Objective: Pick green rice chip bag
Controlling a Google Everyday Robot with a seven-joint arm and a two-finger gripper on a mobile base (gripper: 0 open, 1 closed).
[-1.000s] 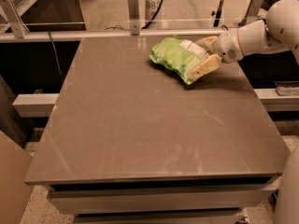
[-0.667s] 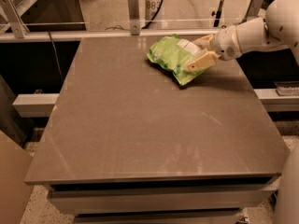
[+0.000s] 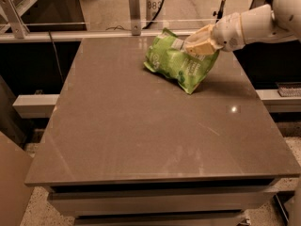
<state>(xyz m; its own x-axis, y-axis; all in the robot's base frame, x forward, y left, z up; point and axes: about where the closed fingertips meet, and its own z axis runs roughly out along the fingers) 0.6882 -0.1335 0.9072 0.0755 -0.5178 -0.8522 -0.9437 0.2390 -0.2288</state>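
Observation:
The green rice chip bag (image 3: 178,62) is a crinkled light-green snack bag with a white label patch near its top. It is tilted up with its lower edge close to the far right part of the grey table (image 3: 141,126). My gripper (image 3: 198,45) reaches in from the right on a white arm and is shut on the bag's upper right edge. The tan fingers (image 3: 203,40) pinch the bag near the white patch. The bag's lower corner is close to the tabletop; I cannot tell whether it touches.
A metal rail with upright posts (image 3: 134,13) runs along the table's far edge. A light floor lies beyond it. A dark gap and a ledge (image 3: 33,105) flank the table on the left, and a ledge with a small tray (image 3: 288,89) lies on the right.
The gripper has tilted the bag up, with its lower edge close to the table; earlier the bag lay flat on the far right of the tabletop.

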